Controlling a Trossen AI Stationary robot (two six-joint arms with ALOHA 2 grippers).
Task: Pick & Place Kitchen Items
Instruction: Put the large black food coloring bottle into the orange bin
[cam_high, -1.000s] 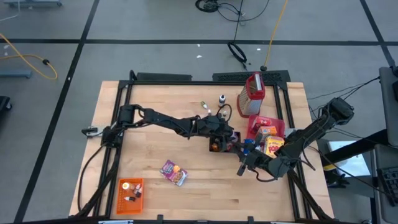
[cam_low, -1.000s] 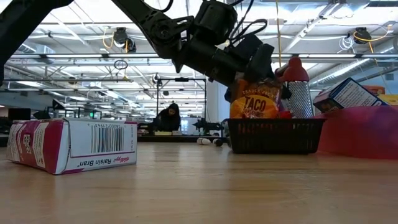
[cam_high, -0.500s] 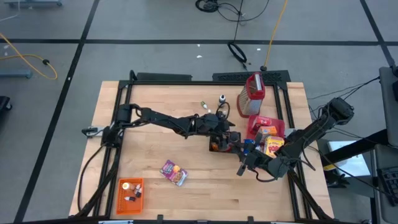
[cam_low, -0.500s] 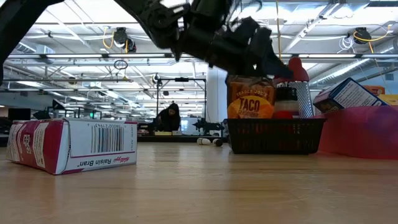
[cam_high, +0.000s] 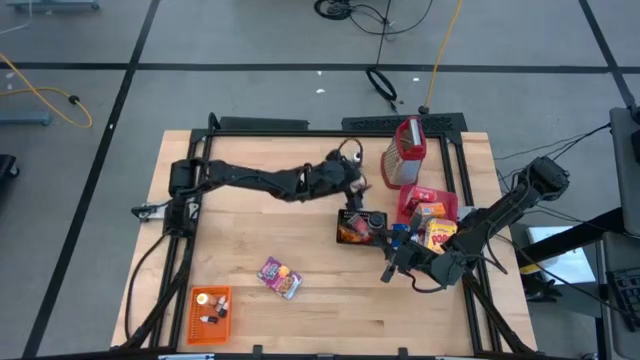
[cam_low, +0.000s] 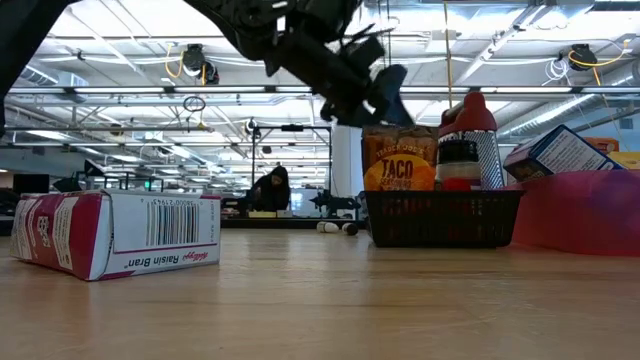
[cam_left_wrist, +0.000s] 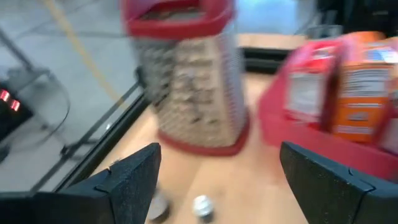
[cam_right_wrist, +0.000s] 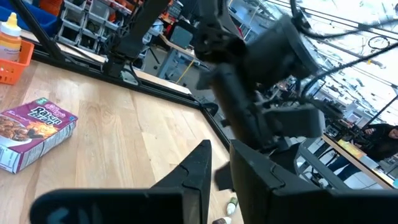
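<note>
An orange taco packet (cam_high: 350, 231) (cam_low: 400, 165) stands upright in the black mesh basket (cam_high: 374, 234) (cam_low: 440, 218), with a small jar (cam_low: 461, 165) beside it. My left gripper (cam_high: 358, 184) (cam_low: 388, 84) (cam_left_wrist: 217, 186) hangs open above and to the far side of the basket, facing the grater (cam_left_wrist: 186, 74), with nothing between its fingers. My right gripper (cam_high: 390, 268) (cam_right_wrist: 221, 168) waits near the basket's near right corner, fingers close together and empty. A purple Raisin Bran box (cam_high: 279, 277) (cam_low: 115, 232) lies flat on the table.
A red tray (cam_high: 412, 196) (cam_left_wrist: 273, 118) holding several boxes sits right of the basket. The red-topped grater (cam_high: 403, 152) stands at the far right. Two tiny bottles (cam_high: 357, 158) lie near the far edge. An orange crate (cam_high: 210, 310) with small bottles sits at the near left.
My left gripper has let go of the taco packet, opened wide, and risen away from the basket toward the table's far edge, tipping up to a flatter angle. The packet has settled upright in the basket.
</note>
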